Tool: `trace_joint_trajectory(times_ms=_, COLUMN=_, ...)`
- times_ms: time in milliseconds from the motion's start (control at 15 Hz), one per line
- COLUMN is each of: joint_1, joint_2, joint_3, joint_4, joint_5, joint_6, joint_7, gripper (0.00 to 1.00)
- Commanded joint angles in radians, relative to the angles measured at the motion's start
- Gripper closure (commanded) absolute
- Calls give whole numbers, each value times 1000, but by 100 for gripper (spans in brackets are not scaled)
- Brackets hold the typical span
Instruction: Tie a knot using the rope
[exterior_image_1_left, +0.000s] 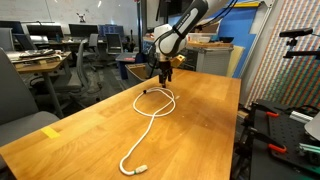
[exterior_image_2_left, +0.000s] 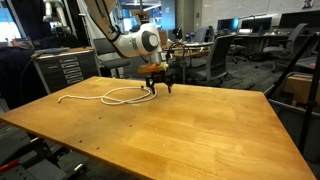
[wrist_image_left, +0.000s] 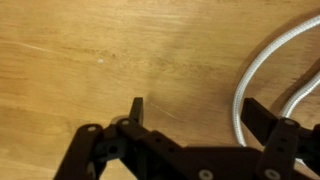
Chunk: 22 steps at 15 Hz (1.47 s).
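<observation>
Office-like room, wooden table (exterior_image_1_left: 205, 115) — white rope (wrist_image_left: 239, 92) looped on it — gripper (exterior_image_2_left: 156, 90) wide open, empty.

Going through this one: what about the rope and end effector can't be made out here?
- Wrist view: the rope runs off the right edge, ends cut off.
- In an exterior view: rope beneath the end effector too small to show contact.
- In an exterior view: strands overlap, too small to tell any crossing.

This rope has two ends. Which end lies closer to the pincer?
The rope end at the loop, close beside the open pincer. The other end lies far away from it, near the edge of the table.
</observation>
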Motion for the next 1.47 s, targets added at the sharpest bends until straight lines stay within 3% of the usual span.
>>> trace_joint_trajectory(times_ms=0, joint_1=1, joint_2=16, joint_3=7, joint_4=53, joint_5=19, joint_6=-48, joint_7=-3, gripper=0)
trace_joint_trajectory(times_ms=267, joint_1=14, joint_2=31, joint_3=4, joint_4=65, joint_5=8, joint_6=-76, joint_7=5, gripper=1)
trace_joint_trajectory(times_ms=400, joint_1=23, joint_2=43, joint_3=7, joint_4=69, joint_5=5, joint_6=-95, joint_7=6, gripper=12)
trace_joint_trajectory(times_ms=600, joint_1=45, joint_2=72, joint_3=4, joint_4=93, joint_5=2, joint_6=-129, joint_7=23, gripper=47)
trace_joint_trajectory(times_ms=1067, joint_1=53, joint_2=98, joint_3=-3, joint_4=158, joint_5=7, joint_6=-208, joint_7=69, gripper=96)
trace_joint_trajectory(times_ms=1200, joint_1=49, joint_2=98, joint_3=-1, joint_4=168, joint_5=13, joint_6=-222, joint_7=77, gripper=100)
trace_joint_trajectory(times_ms=1400, joint_1=36, joint_2=78, joint_3=10, joint_4=169, joint_5=27, joint_6=-235, joint_7=68, gripper=97)
